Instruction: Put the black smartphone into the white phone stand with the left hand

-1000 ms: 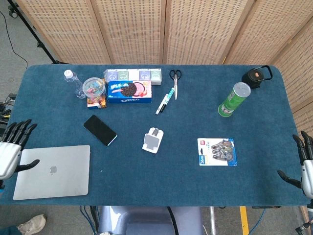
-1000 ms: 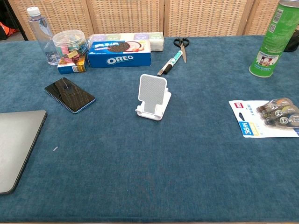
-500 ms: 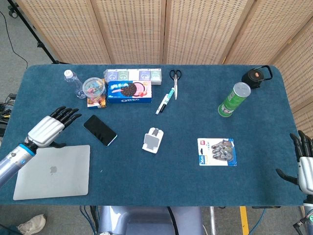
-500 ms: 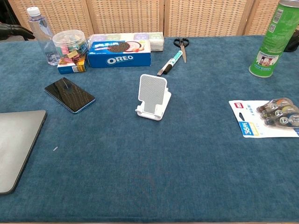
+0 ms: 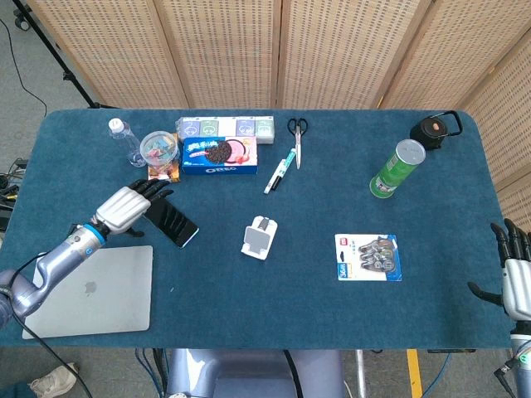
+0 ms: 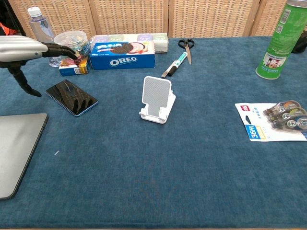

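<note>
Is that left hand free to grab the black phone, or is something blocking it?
Probably yes. The left hand hovers open just above the phone, which lies flat on bare cloth. The laptop and the sweets jar sit off to the sides, so nothing stands between them.

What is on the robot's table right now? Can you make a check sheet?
Surface: blue cloth table.
Job's things: black smartphone flat on the cloth; white phone stand upright, empty.
Clutter: laptop, Oreo box, clip tub, bottle, scissors, marker, green can, tape pack.
Hands: left hand open above the smartphone, not gripping it; right hand open at the table edge.
Cables: black cable, on the floor.
Surroundings: wicker screens.
</note>
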`<state>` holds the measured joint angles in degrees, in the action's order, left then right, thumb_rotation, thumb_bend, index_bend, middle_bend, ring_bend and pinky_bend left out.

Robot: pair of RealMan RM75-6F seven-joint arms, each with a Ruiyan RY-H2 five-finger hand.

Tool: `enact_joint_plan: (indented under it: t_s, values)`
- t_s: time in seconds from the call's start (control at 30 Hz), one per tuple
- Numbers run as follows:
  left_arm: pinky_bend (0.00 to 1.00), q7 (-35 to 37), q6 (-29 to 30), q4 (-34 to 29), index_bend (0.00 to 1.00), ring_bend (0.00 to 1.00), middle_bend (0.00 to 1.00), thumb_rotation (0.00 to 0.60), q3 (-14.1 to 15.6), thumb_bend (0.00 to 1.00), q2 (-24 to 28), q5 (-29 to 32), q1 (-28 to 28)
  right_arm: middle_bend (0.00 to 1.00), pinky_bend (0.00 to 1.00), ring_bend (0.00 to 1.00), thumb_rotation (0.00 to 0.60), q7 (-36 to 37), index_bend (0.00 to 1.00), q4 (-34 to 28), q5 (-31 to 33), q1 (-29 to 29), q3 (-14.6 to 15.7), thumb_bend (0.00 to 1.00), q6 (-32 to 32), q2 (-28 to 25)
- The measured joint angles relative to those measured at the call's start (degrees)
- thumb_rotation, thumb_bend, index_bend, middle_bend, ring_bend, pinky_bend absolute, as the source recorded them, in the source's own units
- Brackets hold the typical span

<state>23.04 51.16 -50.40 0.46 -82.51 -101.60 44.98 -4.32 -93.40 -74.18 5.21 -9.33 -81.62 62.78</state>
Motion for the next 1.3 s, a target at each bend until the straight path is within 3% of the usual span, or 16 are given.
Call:
enact_joint_plan:
  t_s: [0.53, 1.13, 1.3]
  values:
    - [0.20, -1.7, -4.5, 3.6, 0.15, 0.10, 0.12, 0.600, 3.8, 0.00, -4.8, 1.0, 4.0, 0.00, 0.00, 0.00, 0.600, 0.8, 0.00, 0.3, 1.0, 0.1, -0.1, 0.00, 0.7, -0.4]
    - [0.21, -7.3, -5.8, 4.7, 0.20, 0.12, 0.15, 0.600, 5.2, 0.00, -8.3, 3.9, 4.9, 0.00, 0.00, 0.00, 0.600, 2.0, 0.00, 0.2, 1.1, 0.0, 0.0, 0.00, 0.8, -0.9]
    - [0.26, -6.8, -5.5, 5.2, 0.26, 0.16, 0.20, 0.600, 5.6, 0.00, -9.0, 4.5, 4.5, 0.00, 0.00, 0.00, 0.600, 2.1, 0.00, 0.2, 1.0, 0.0, 0.1, 0.00, 0.9, -0.9]
